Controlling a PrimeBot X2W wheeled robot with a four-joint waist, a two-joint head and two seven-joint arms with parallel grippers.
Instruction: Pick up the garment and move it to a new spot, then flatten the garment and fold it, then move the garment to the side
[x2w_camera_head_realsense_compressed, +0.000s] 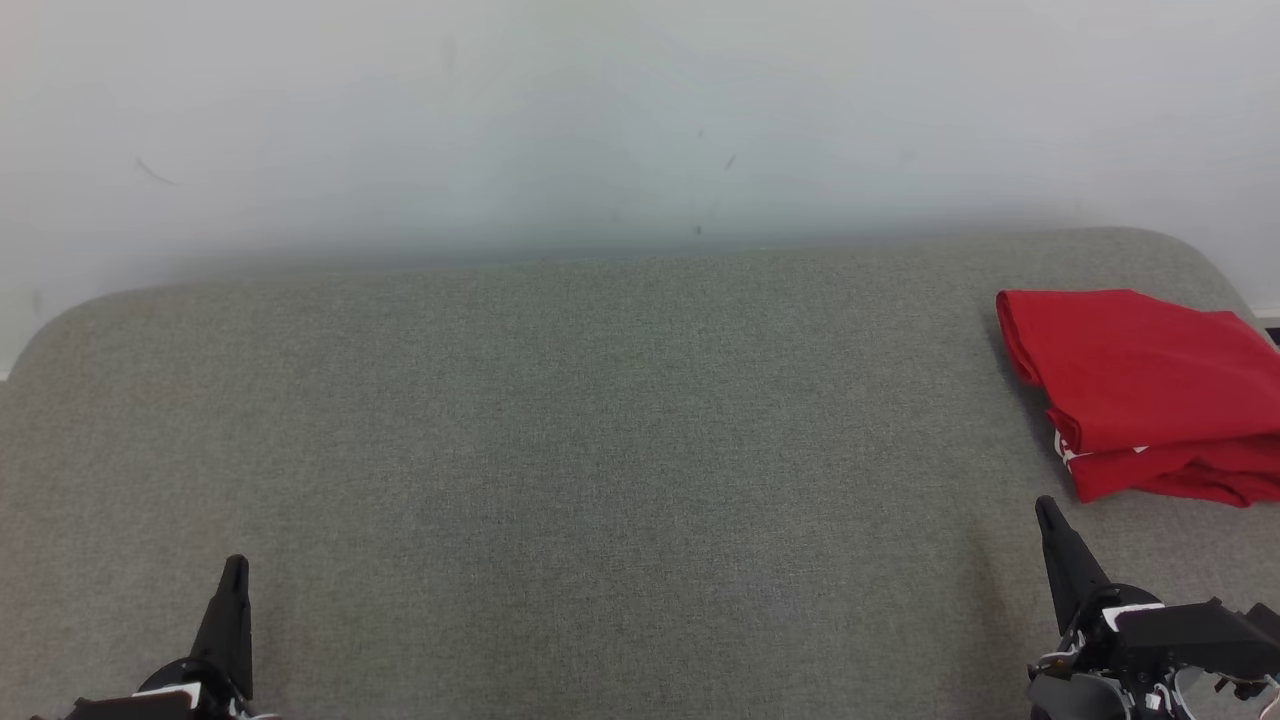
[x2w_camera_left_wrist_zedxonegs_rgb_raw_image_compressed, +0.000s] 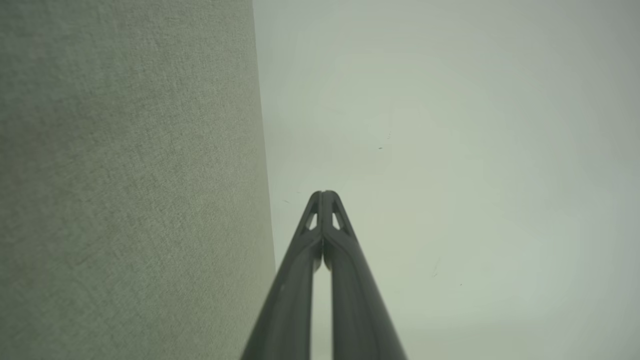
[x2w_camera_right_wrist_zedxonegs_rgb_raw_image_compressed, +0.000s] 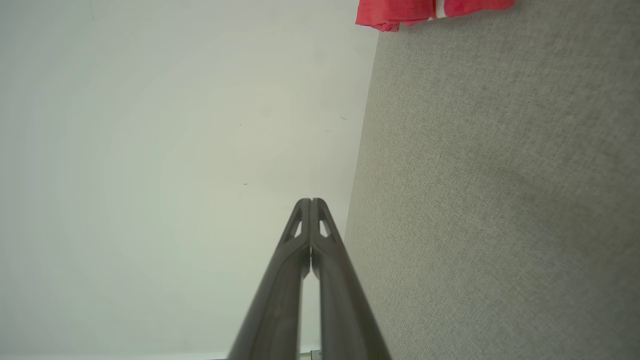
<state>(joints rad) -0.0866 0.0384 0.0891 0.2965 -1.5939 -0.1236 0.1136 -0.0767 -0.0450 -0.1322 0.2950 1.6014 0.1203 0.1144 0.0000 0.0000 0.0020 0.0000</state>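
On the far right of a grey fabric-covered worktop (x2w_camera_head_realsense_compressed: 600, 420), a red garment (x2w_camera_head_realsense_compressed: 1140, 380) with white trim lies neatly folded, partly cut off by the head view's right edge. It sits just ahead of the right pincer (x2w_camera_head_realsense_compressed: 1048, 515) and a little to its right, near but apart. The left pincer (x2w_camera_head_realsense_compressed: 235, 572) is well away across the worktop. Both pincers are closed and empty. Any further nudge falls to the right arm; folding looks finished.

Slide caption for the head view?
Folded red garment lies at the right of the grey surface; left gripper and right gripper shut, empty.
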